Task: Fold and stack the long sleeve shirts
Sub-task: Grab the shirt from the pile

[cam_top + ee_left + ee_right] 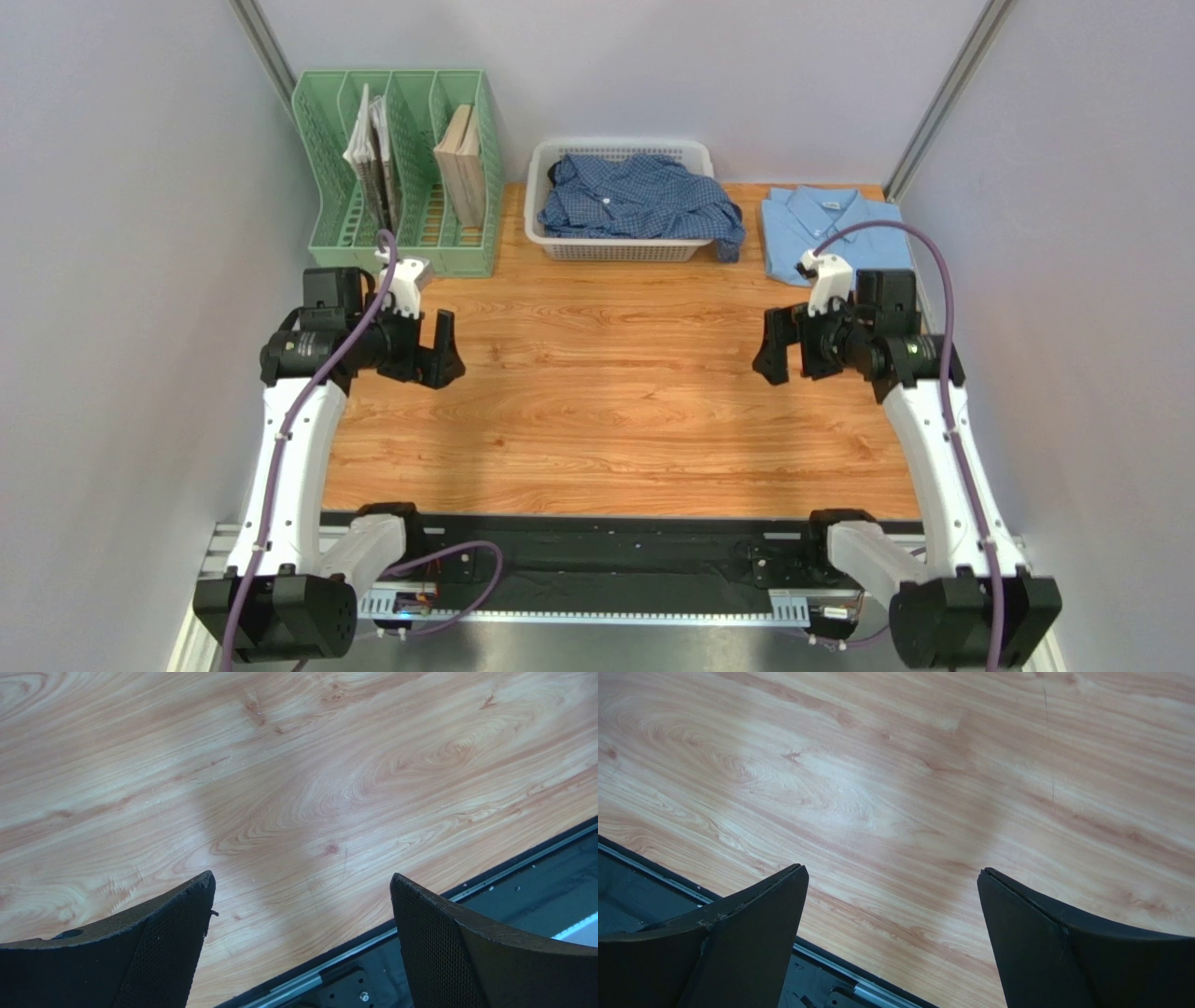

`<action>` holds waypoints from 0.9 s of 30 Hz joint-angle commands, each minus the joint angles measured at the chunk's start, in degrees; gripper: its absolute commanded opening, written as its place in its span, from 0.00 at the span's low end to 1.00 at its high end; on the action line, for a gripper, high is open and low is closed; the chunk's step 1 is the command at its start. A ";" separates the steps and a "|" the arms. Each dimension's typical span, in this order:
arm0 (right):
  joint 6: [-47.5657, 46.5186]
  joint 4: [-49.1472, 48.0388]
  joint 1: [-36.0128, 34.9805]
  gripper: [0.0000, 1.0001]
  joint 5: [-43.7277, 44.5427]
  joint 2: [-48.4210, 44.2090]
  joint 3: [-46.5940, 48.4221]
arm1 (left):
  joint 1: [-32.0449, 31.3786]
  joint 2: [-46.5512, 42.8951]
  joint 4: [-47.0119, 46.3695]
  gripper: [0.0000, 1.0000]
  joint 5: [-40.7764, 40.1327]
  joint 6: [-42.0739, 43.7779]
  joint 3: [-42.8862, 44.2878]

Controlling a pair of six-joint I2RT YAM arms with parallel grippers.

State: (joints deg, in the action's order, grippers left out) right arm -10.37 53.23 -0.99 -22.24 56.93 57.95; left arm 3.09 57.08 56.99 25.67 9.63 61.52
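A dark blue checked shirt lies crumpled in a white basket at the back, one part hanging over the basket's right rim. A plain light blue shirt lies folded flat on the table at the back right. My left gripper hovers open over the bare wood at the left, well short of both shirts. My right gripper stands open at the right, just in front of the light blue shirt. Both wrist views show only wood between the left gripper and right gripper fingers.
A green file rack holding books stands at the back left. The wooden table ends at a black rail along the near edge. Grey walls close in on both sides.
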 commanded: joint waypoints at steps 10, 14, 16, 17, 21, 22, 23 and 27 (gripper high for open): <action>-1.58 -6.73 -13.76 1.00 9.13 44.38 52.84 | 0.51 5.41 5.14 0.99 8.25 0.48 9.58; -2.20 -6.47 -18.94 1.00 12.92 57.57 69.46 | 0.60 6.02 7.42 0.99 7.12 0.92 11.07; -2.63 -8.04 -20.27 1.00 15.11 64.16 76.06 | 0.60 6.29 9.10 0.99 6.76 1.18 11.78; -3.07 -9.01 -21.23 1.00 15.99 66.19 77.30 | 0.60 6.46 9.62 0.99 6.67 1.27 12.39; -4.30 -14.64 -23.08 1.00 19.07 75.07 80.56 | 0.60 7.43 10.68 0.99 6.24 1.01 12.66; -4.74 -15.95 -23.35 1.00 19.60 77.87 81.61 | 0.69 7.87 10.68 0.99 6.15 1.01 12.66; -5.36 -16.31 -23.96 1.00 19.86 79.64 82.31 | 0.60 8.05 10.68 0.99 5.71 1.01 12.49; -5.10 -19.03 -24.41 1.00 20.22 84.57 83.03 | 0.60 9.10 11.21 0.99 4.92 1.27 12.05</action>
State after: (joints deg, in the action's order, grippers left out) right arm -14.09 39.48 -25.43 -4.67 138.30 138.43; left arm 3.42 65.32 66.78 31.14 9.72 72.29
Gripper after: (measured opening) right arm 0.998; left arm 0.992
